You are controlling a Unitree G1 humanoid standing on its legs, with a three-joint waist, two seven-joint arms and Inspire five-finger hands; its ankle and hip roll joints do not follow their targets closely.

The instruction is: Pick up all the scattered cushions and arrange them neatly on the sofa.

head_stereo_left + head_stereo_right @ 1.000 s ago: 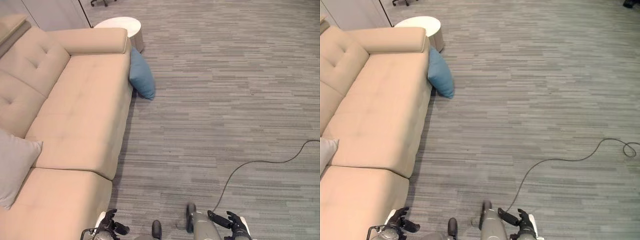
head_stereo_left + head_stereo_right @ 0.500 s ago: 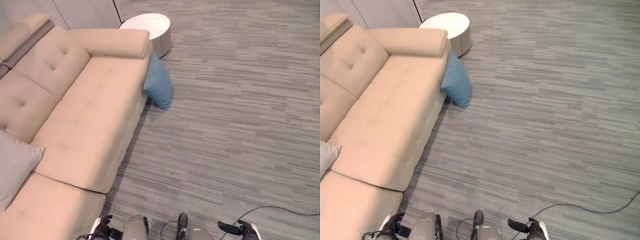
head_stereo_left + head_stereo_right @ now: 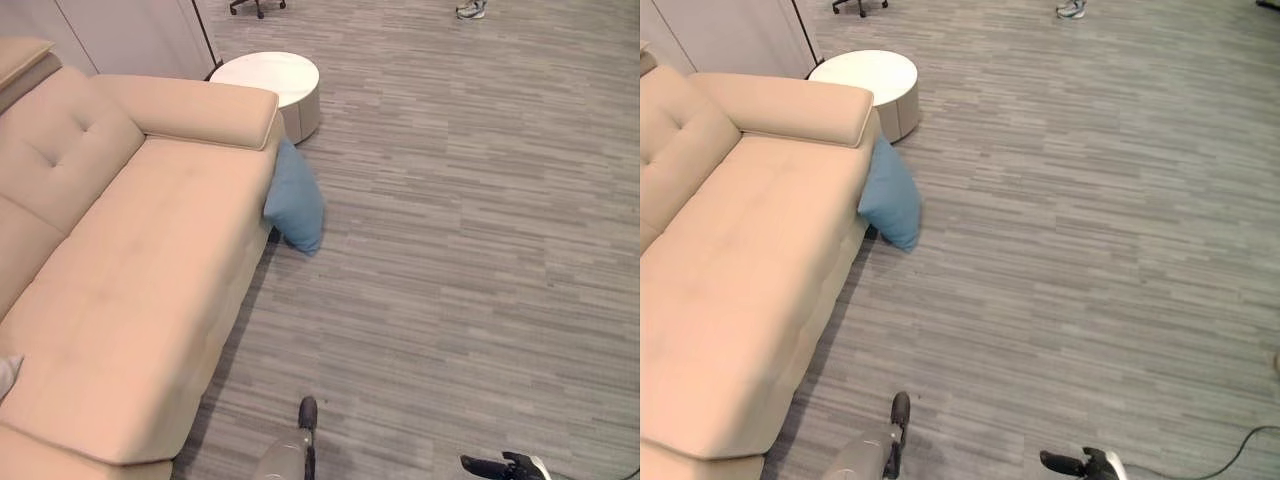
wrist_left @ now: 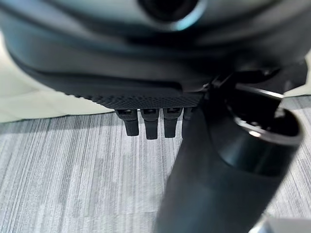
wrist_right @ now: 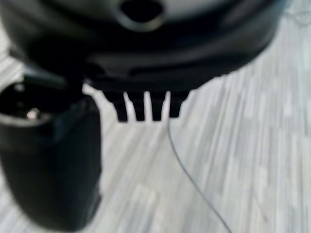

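Here, nearest first:
Right hand: the dark right hand (image 3: pixel 505 467) is showing at the near edge of the head views, low and to the right; in its wrist view (image 5: pixel 146 104) the fingers are hanging straight down over bare floor, relaxed and holding nothing.
Left hand: the dark left hand (image 4: pixel 150 121) is showing in its own wrist view, fingers likewise hanging straight and empty, over grey floor with the pale sofa edge just behind.
Floor: grey striped plank-pattern floor (image 3: pixel 470 260) is lying open between the hands and the cushion.
Sofa: the long beige upholstered sofa (image 3: pixel 120 270) is running away along the robot's left side, its rolled armrest at the far end.
Cushion: the blue fabric square cushion (image 3: pixel 295 205) is standing on edge on the floor, leaning against the sofa's front face just below the armrest, its lower corner out on the floor.
Key relation: the cushion is lying well ahead of both hands and to the left of the right one; its long axis is running roughly upright along the sofa front. Judging by side, the left hand is the nearer one, though both are well apart from it.
Beyond: a round white low side table (image 3: pixel 265 80) is standing just past the armrest; a person's shoe (image 3: pixel 470 9) is showing at the far edge.
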